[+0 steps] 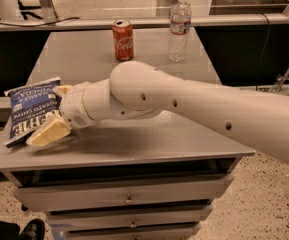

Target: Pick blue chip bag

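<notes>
Bag noted flat at left edge of worktop, long axis front to back. Gripper is set against its right side, jaws spread open along that axis. Bag lies just left of them.

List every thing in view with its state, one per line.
blue chip bag: lying flat at the left edge of the table.
gripper: open, fingers apart at the bag's right side.
soda can: upright.
water bottle: upright, capped.
drawers: shut.
</notes>
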